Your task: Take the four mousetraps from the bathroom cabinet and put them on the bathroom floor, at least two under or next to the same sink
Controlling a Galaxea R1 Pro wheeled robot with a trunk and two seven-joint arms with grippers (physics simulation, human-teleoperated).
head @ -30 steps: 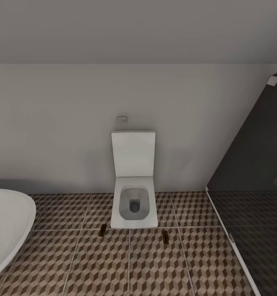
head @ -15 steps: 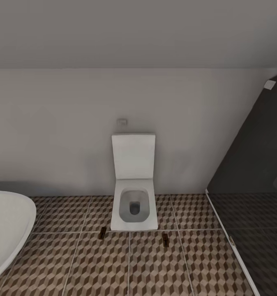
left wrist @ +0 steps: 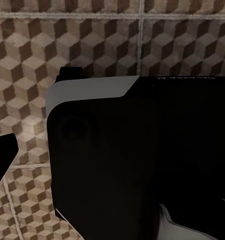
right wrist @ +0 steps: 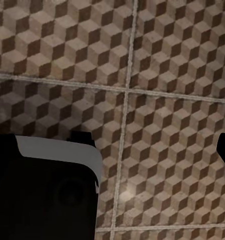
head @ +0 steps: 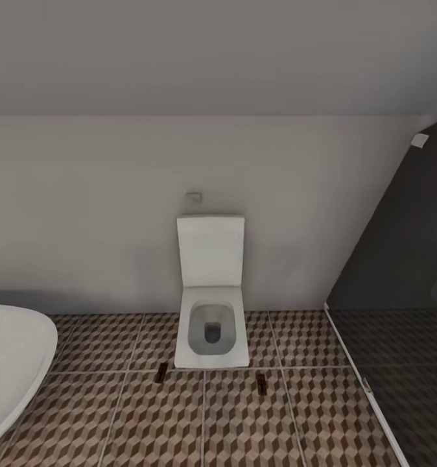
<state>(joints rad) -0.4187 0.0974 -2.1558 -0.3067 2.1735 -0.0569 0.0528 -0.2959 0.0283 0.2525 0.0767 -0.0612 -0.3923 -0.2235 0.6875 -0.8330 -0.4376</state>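
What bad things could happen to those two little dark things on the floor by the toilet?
1. The two mousetraps lie beside the toilet, with no bathroom sink in view, so they may not count as next to a sink.
2. They are tiny and dark on the busy cube-patterned bathroom floor, so the robot could roll over one or miss it when grasping.
3. The bathtub and the dark glass partition narrow the space for turning.

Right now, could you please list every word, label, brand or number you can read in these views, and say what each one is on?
One marking only: a short line of pale lettering on the dark robot body in the left wrist view, near its upper edge; it is upside down and reads "GALAXEA AI".
No text shows on the toilet, the small wall plate above it, the bathtub, the bathroom floor or the two mousetraps.
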